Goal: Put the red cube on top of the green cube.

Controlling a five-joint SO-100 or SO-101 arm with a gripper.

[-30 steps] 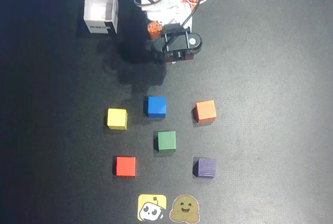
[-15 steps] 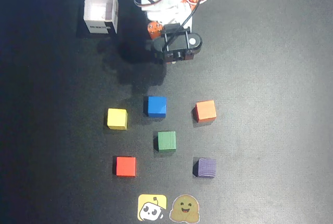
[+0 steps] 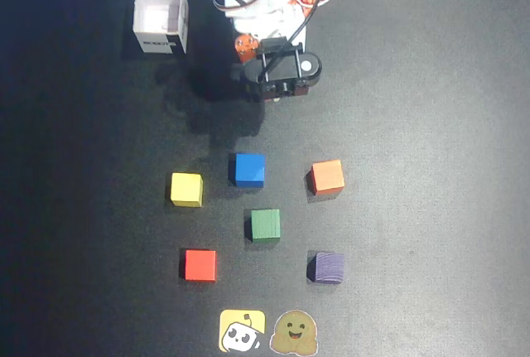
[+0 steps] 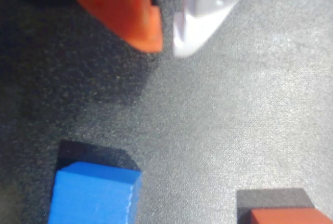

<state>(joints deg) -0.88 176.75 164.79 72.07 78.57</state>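
The red cube (image 3: 200, 264) sits on the black mat at the front left in the overhead view. The green cube (image 3: 266, 224) stands apart from it, up and to the right, in the middle of the group. Neither shows in the wrist view. The arm (image 3: 277, 67) is folded at the back of the mat, far from both cubes. My gripper (image 4: 167, 44) has an orange finger (image 4: 130, 11) and a white finger (image 4: 203, 11). The tips are nearly together with nothing between them, just above bare mat.
A blue cube (image 3: 248, 169) (image 4: 93, 193), an orange cube (image 3: 327, 176) (image 4: 289, 216), a yellow cube (image 3: 186, 189) and a purple cube (image 3: 327, 267) surround the green one. An open white box (image 3: 160, 17) stands back left. Two stickers (image 3: 242, 330) (image 3: 295, 334) lie at the front edge.
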